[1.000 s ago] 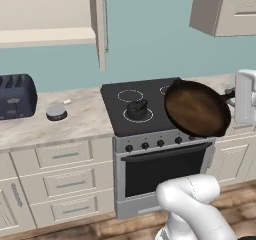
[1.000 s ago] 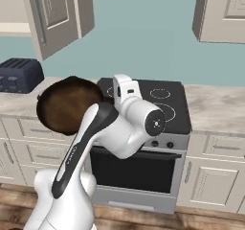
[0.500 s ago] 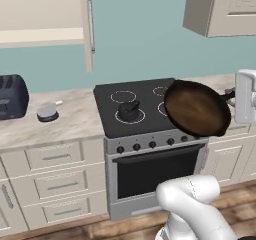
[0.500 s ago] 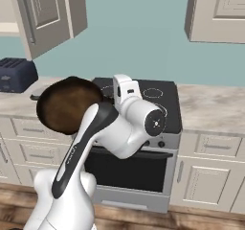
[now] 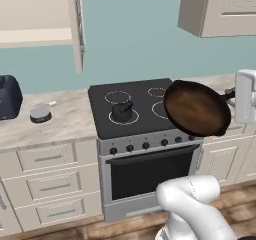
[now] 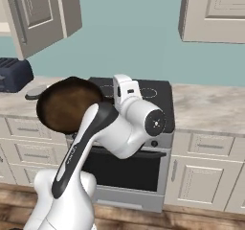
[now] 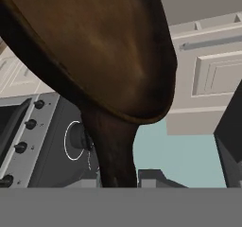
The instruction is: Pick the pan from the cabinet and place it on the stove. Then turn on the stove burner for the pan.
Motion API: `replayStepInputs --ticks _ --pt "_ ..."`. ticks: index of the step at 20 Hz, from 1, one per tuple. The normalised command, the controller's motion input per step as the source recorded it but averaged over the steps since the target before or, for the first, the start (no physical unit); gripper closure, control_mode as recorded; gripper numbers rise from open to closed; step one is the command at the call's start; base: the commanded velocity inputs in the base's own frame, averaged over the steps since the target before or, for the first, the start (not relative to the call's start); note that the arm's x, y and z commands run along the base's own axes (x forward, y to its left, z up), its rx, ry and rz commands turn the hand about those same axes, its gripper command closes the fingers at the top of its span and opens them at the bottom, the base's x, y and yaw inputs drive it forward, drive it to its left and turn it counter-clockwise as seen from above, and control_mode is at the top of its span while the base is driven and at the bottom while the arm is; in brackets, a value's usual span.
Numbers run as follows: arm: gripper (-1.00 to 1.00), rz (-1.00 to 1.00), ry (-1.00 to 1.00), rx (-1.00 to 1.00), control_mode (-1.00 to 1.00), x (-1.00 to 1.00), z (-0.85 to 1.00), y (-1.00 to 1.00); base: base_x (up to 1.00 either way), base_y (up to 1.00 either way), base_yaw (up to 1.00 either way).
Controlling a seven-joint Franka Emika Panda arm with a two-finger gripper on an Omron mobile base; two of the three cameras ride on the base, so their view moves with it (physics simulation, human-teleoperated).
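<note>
Your gripper (image 7: 120, 181) is clenched on the handle of the pan (image 5: 197, 108), holding it tilted in the air above the front right corner of the stove (image 5: 142, 115), clear of the glass. On the stove's front left burner ring sits a black kettle (image 5: 122, 111). Left of the stove, the cabinet (image 5: 40, 21) hangs with its door open over the counter (image 5: 55, 121).

The white arm rises from the base and bends forward at the elbow. Its hand (image 7: 118, 178) is closed on the pan (image 5: 197, 108) handle.
</note>
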Motion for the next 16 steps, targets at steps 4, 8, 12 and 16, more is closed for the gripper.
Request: replayStepInputs --ticks 4,8,12,16 --pt "1.00 0.00 0.00 0.00 1.00 0.00 0.00 0.00 0.08 -0.28 0.00" --pt "1.00 0.00 0.00 0.00 1.00 0.00 0.00 0.00 0.14 -0.21 0.00" --pt "1.00 0.00 0.00 0.00 1.00 0.00 0.00 0.00 0.24 -0.16 0.00" --pt "1.00 0.00 0.00 0.00 1.00 0.00 0.00 0.00 0.29 -0.16 0.00"
